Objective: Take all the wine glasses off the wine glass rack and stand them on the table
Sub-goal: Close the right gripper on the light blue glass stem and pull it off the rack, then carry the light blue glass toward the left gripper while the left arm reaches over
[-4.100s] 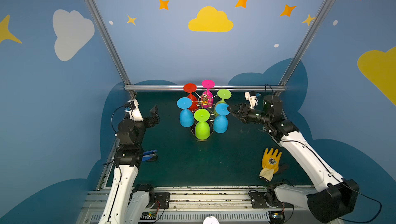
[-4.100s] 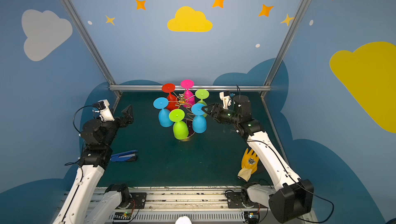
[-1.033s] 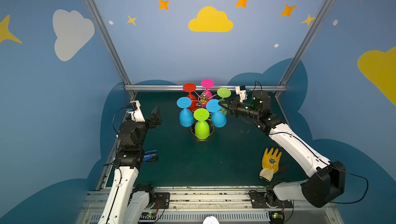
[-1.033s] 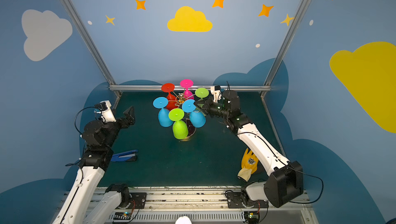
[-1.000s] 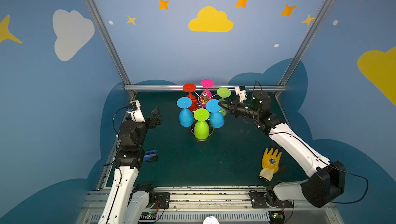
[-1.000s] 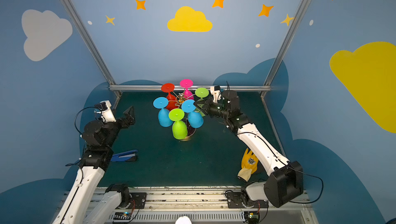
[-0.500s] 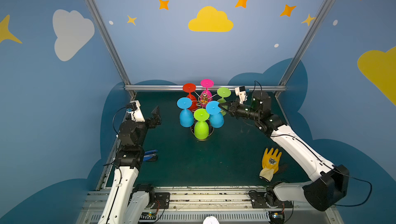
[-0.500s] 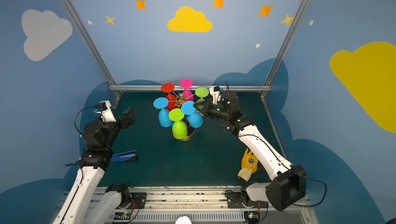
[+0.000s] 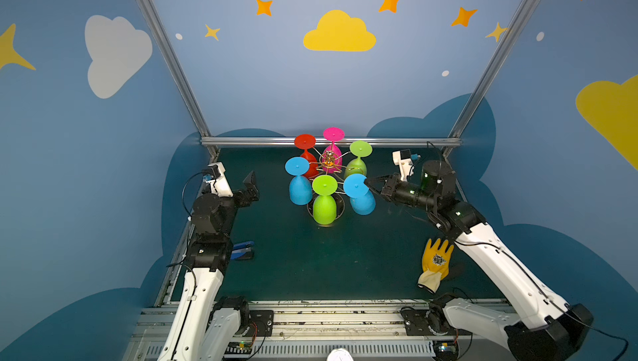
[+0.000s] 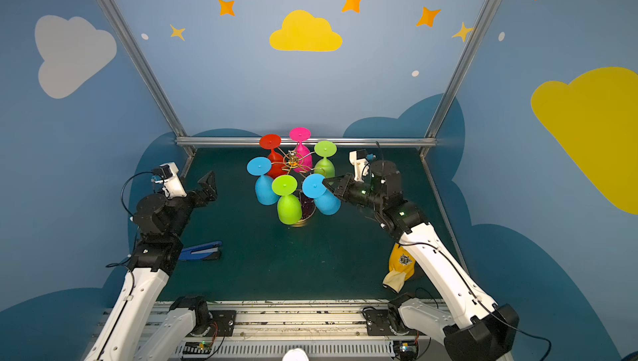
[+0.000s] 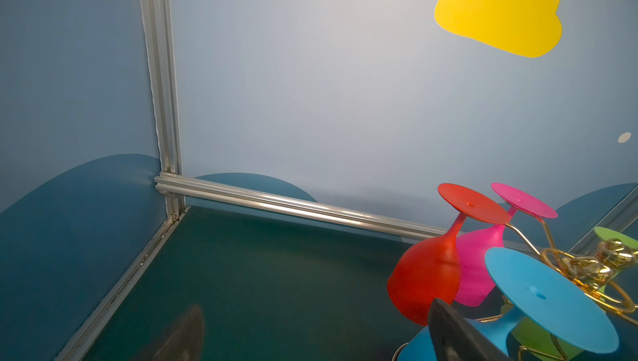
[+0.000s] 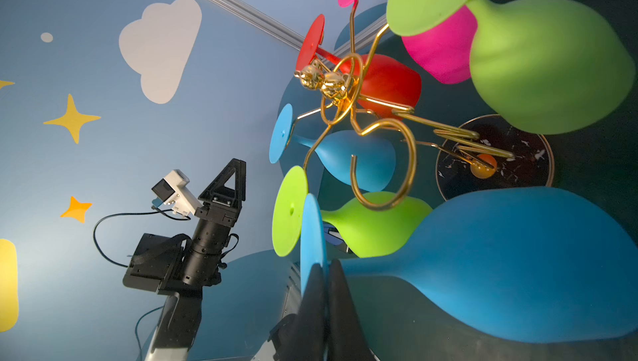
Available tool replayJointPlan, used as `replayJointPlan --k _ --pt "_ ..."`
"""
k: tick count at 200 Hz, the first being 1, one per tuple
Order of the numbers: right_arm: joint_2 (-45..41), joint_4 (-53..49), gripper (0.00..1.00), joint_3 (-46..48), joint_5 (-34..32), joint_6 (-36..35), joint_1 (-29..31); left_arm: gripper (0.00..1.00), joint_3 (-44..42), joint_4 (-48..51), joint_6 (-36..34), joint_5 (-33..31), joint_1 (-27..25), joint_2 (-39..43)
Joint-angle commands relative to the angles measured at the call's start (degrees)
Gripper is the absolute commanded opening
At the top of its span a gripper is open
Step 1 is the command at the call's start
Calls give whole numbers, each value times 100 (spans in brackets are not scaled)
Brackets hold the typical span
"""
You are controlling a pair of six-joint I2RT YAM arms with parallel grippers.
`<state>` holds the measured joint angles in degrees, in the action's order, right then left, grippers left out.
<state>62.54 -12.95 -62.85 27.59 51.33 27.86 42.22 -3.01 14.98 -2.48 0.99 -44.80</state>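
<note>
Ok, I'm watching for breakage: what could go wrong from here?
The right pincer grips the blue wine glass only by the edge of its foot; the bowl could swing or slip. Its foot sits close beside the green glass and the rack's open hook; a careless pull could snag or knock them.

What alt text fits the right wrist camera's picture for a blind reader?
The right gripper is shut on the foot of a blue wine glass, beside the gold wine glass rack, where other glasses in green, pink, red and blue hang upside down.
</note>
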Motion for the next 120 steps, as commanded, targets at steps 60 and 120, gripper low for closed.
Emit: replayJointPlan --k 60,120 --pt "-1189 -1077 0 -255 -565 -1289 -588 88 1503 597 2281 3293 -7 -482" --pt "-1329 -1085 0 -792 -243 -2147 -580 80 2536 -394 3047 4952 -1105 -1625"
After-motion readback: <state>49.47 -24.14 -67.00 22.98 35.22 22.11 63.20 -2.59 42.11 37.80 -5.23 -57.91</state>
